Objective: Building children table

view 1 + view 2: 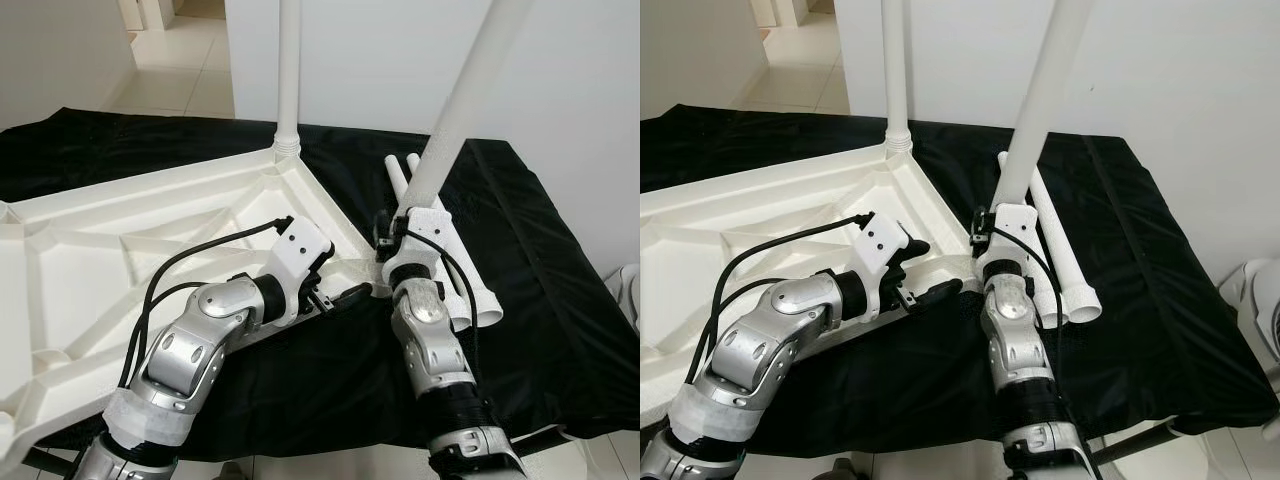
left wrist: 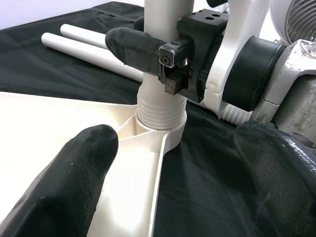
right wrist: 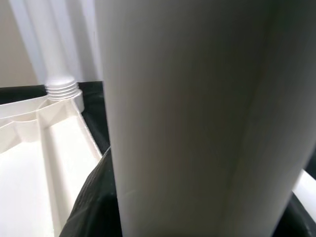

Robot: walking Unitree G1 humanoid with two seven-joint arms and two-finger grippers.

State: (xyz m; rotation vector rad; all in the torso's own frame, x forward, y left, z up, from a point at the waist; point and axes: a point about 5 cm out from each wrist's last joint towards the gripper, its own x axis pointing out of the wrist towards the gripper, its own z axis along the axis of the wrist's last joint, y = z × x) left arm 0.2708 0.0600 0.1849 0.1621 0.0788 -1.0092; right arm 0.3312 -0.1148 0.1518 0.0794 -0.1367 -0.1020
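The held table leg [image 1: 462, 105] is a long white tube with its long axis nearly upright, leaning to the right as it rises; its threaded lower end sits in the socket at the near-right corner of the upturned tabletop [image 1: 120, 240]. The tabletop lies ribbed side up on a black cloth [image 1: 520, 290] and fills the left of the scene. A second leg [image 1: 289, 70] stands straight up from its far corner. Two spare legs [image 1: 470, 290] lie flat on the cloth just right of the held one, their long axes running near to far.

The right gripper [image 2: 148, 47] clamps the held leg just above the thread, its forearm rising steeply from the near edge. The left gripper [image 1: 340, 297] reaches in from the left, forearm bent low over the tabletop, fingers [image 2: 74, 177] spread wide and apparently gripping nothing, aimed at the same corner.
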